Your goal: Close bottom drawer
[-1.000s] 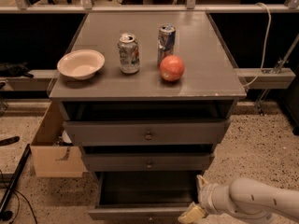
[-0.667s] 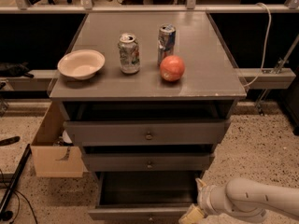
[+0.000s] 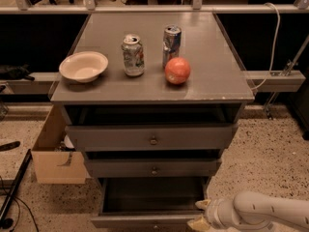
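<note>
Gripper (image 3: 199,214) moved down, jaws spread beside bottom drawer (image 3: 140,221), pulled out, dark inside

Just one view. Looks down from up high in front of the grey cabinet (image 3: 207,71), facing its top and its drawer fronts, quite near. Cuts off the bottom drawer (image 3: 145,221) low down, with the gripper (image 3: 199,214) at its right corner.

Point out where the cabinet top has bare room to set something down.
The cabinet top is bare right of the apple and along the front edge ahead of the bowl. Crowded mid-top, where the white can, blue can and apple cluster. The gripper is at the right front corner of the open bottom drawer.
</note>
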You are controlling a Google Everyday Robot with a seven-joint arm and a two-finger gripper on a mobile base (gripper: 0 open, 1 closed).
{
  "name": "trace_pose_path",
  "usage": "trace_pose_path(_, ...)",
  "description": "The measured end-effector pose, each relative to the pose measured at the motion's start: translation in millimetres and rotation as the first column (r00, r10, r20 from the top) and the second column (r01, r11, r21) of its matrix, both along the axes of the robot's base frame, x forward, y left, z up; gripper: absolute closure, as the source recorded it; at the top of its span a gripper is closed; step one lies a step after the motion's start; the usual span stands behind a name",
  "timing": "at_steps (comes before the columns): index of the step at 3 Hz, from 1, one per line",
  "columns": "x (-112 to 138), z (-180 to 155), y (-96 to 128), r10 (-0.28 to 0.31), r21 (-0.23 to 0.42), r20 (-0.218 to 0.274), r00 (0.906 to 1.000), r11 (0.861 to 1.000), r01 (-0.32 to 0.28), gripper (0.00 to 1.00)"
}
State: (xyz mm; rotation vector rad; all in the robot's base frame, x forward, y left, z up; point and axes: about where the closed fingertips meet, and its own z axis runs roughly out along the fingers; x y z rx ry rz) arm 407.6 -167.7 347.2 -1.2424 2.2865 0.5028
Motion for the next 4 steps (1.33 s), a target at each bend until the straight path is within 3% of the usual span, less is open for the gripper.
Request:
trace_pose_path(1, 0, 0, 0, 0.0, 0.0, 0.0, 1.0, 1.0, 0.0, 0.64)
trace_pose_path(2, 1, -4, 1, 0.002, 0.0, -0.004, 1.0, 1.0, -0.002, 0.95)
trace_pose_path(3, 3, -18, 4, 0.008, -0.001, -0.019, 0.9998, 1.0, -0.008, 1.0)
trace_pose_path(4, -2, -77, 3, 0.058, 0.006, -0.028, 0.9979, 0.998, -0.058, 1.0)
